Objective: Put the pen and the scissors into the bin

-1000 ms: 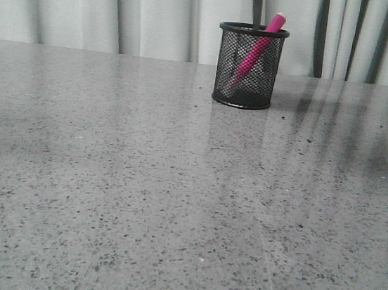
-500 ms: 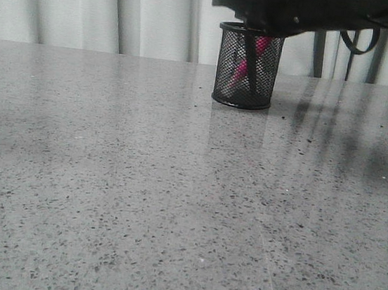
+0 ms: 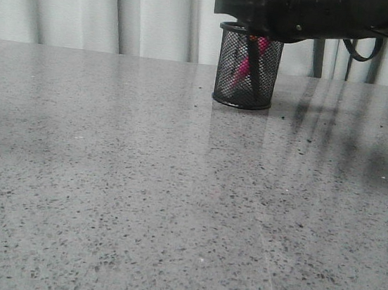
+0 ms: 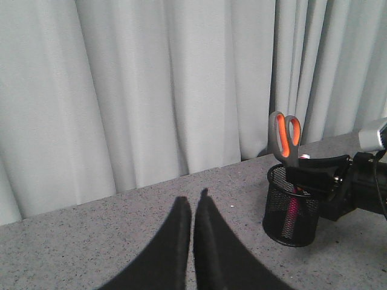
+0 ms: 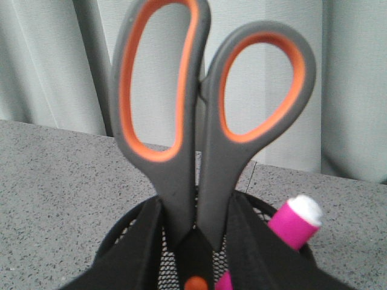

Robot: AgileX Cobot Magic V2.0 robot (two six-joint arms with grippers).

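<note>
Over the bin, the right gripper pinches the scissors just under the loops, blades down inside beside the pen. Scissors look stiff, heavy and smooth. Left gripper is closed, empty.

Black mesh bin stands upright; pink pen leans inside; grey-orange scissors stand blades-down in it, handles above the rim.

Scissors grey, orange-lined; pen magenta; bin black mesh.
</note>
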